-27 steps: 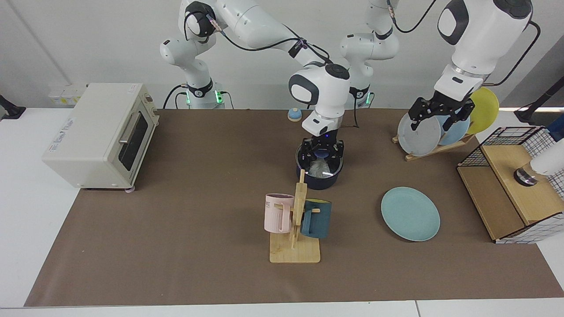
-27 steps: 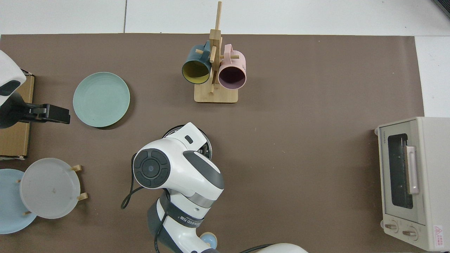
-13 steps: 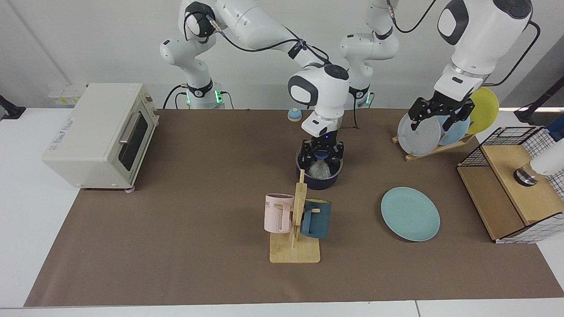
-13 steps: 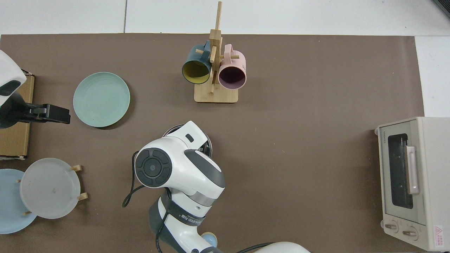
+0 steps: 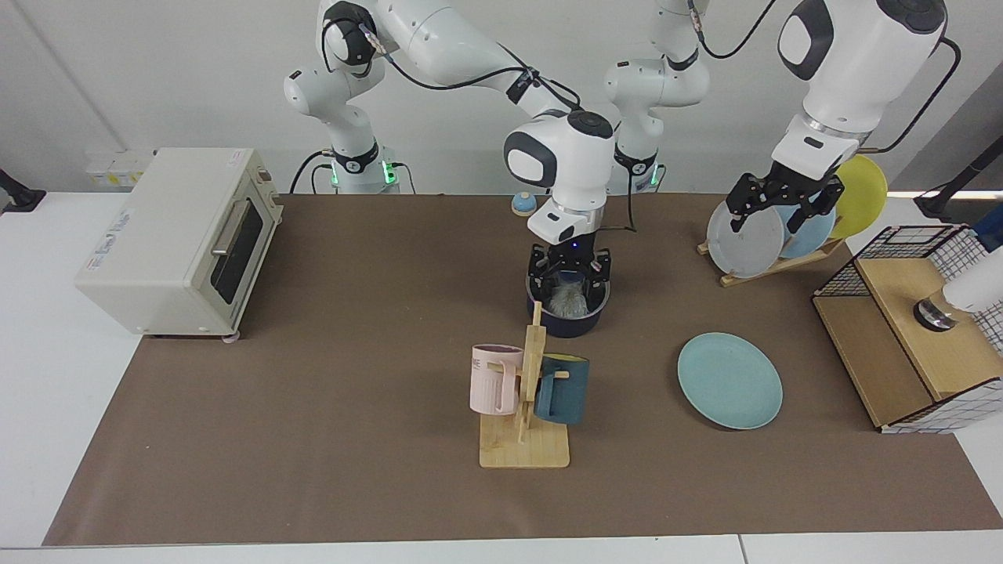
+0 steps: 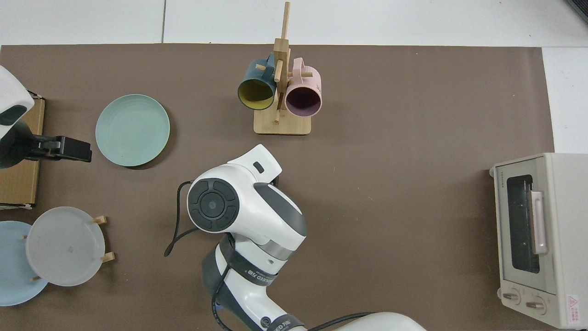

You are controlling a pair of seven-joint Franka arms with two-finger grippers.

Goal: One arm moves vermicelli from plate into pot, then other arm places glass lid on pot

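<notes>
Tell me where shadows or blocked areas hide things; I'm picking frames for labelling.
Top view: the right arm's wrist covers the pot entirely, and the plate casts a soft shadow. Facing view: the right gripper shades the pot.

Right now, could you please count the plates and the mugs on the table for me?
Plates: 4 (teal plate, grey plate, pale blue plate, yellow plate)
Mugs: 2 (pink mug, dark blue mug)
Total: 6
</notes>
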